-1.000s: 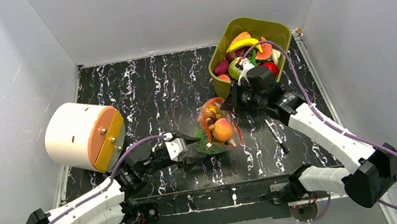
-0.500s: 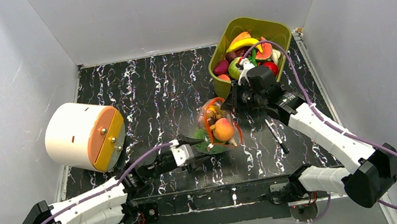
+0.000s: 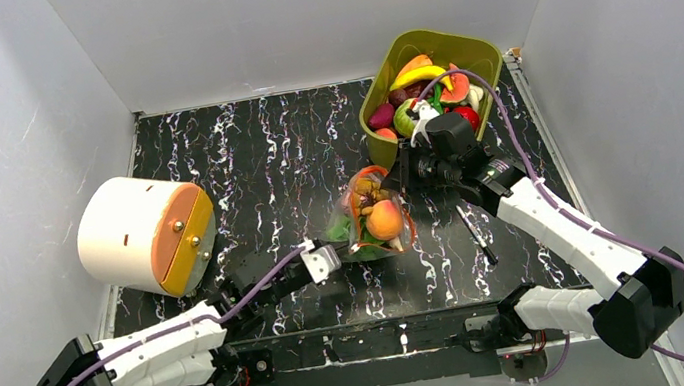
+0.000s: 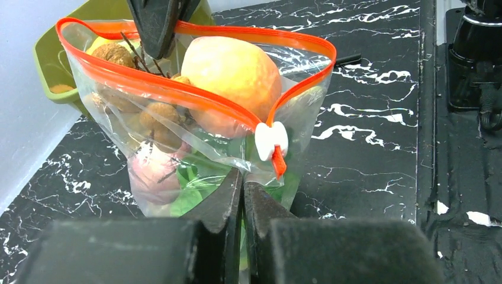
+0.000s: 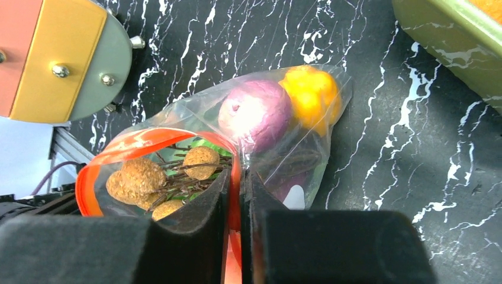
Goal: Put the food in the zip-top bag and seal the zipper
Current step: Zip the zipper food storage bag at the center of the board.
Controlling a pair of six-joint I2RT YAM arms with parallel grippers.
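White drum with orange-yellow face (image 3: 147,235) sits well left of left gripper (image 4: 243,177). Left jaws pinched together on clear film of zip-top bag (image 4: 204,151). White slider (image 4: 271,141) just above right fingertip. Bag mouth open, zipper (image 4: 177,89) looping beyond jaws. Food (image 4: 234,74) inside: peach-coloured fruit, brown nuts, green leaf. Right gripper (image 5: 235,177) clamped on zipper strip at opposite rim, purple and yellow pieces lying past its tips. Olive-green tub (image 3: 486,60) of toys just behind right gripper.
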